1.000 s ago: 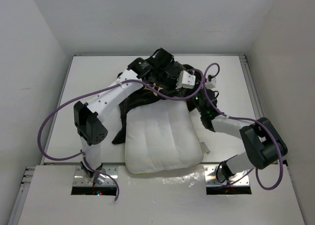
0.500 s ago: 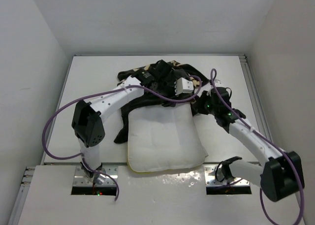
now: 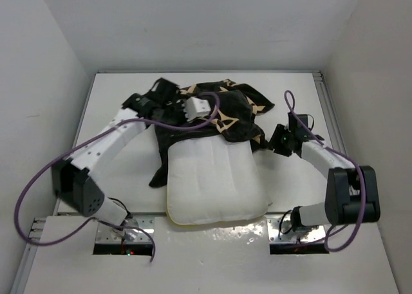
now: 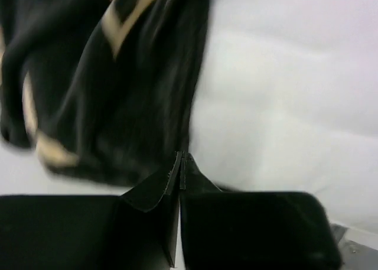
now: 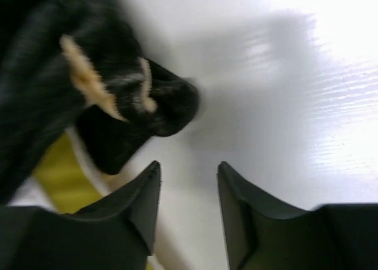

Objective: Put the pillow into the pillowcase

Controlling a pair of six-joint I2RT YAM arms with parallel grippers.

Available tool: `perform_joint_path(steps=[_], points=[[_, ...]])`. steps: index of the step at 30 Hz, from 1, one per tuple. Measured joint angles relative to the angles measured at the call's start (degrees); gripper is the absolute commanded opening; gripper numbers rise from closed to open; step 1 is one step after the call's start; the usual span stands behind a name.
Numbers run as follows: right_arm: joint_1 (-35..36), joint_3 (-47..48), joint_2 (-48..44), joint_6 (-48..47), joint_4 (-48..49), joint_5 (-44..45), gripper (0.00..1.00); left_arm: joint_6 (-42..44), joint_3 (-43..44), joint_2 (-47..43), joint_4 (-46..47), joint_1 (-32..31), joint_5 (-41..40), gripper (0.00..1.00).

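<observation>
1. The white table point(image 3: 296, 94) sat inside white walls point(image 3: 193, 24) that stood close on three sides. You had bare table to the left and right of the pillow.
2. The pillow point(image 3: 212, 184) lay flat in the middle. Its near edge lay between your two arms.
3. It was white and puffy, with stitched lines and a yellow strip point(image 5: 53, 169) along its side.
4. The pillowcase point(image 3: 222, 110), black with beige shapes, lay bunched over the pillow's far end. Most of the pillow stuck out, and you could not see how far in it went.
5. Your left gripper point(image 4: 180, 163) was clenched tight in the air above the black cloth. It pinched none of it.
6. Your right gripper point(image 5: 189, 175) was released. Its jaws were apart over bare table and held nothing, just beside a corner of the pillowcase.
</observation>
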Motion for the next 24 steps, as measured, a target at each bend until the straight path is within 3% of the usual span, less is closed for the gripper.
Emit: perform_joint_path(steps=[1,2,5,7,12,16,17,19,20,21,22,23,24], points=[[-0.3,0.2,1.9,-0.3,0.2,-0.2,0.47,0.4,-2.3,-2.2,-0.7,1.6,-1.1,0.12],[-0.3,0.1,3.5,-0.7,0.5,-0.4,0.51,1.0,-6.1,-5.2,0.0,4.0,-2.5,0.39],[0.7,-1.4,5.5,-1.3,3.7,-1.3,0.63,2.5,-17.6,-11.8,-0.5,8.3,-4.8,0.69],[1.6,-2.8,5.6,-1.3,7.0,-1.4,0.70,2.8,-24.5,-13.4,-0.5,9.6,-4.9,0.77],[3.1,-2.8,9.5,-1.3,13.0,-1.2,0.73,1.2,-35.4,-11.2,2.3,10.9,-4.9,0.81],[3.3,-1.4,13.8,0.9,18.0,-0.7,0.73,-0.6,-38.0,-6.0,8.5,12.7,-4.5,1.00],[3.4,-1.4,14.4,1.8,19.2,-0.7,0.72,-1.1,-38.7,-5.1,9.9,13.2,-4.3,1.00],[3.8,-1.4,15.6,3.9,22.5,-0.7,0.61,-2.3,-40.3,-3.6,12.6,13.9,-3.6,0.99],[4.2,-1.6,16.3,5.0,24.4,-0.6,0.52,-2.5,-41.1,-3.0,13.9,14.1,-3.1,0.91],[4.8,-2.0,16.9,6.1,26.3,-0.5,0.30,-2.4,-41.6,-2.4,14.8,14.2,-2.7,0.83],[5.5,-2.7,17.3,7.0,28.1,-0.5,0.16,-2.2,-41.6,-2.1,15.1,14.2,-2.4,0.57],[6.2,-3.7,17.6,8.5,29.7,-0.6,0.05,-1.6,-41.2,-1.7,15.1,14.2,-1.1,0.47],[6.9,-4.5,17.8,9.5,30.5,-1.2,0.00,-0.7,-40.6,-0.6,14.8,14.3,-0.1,0.39]])
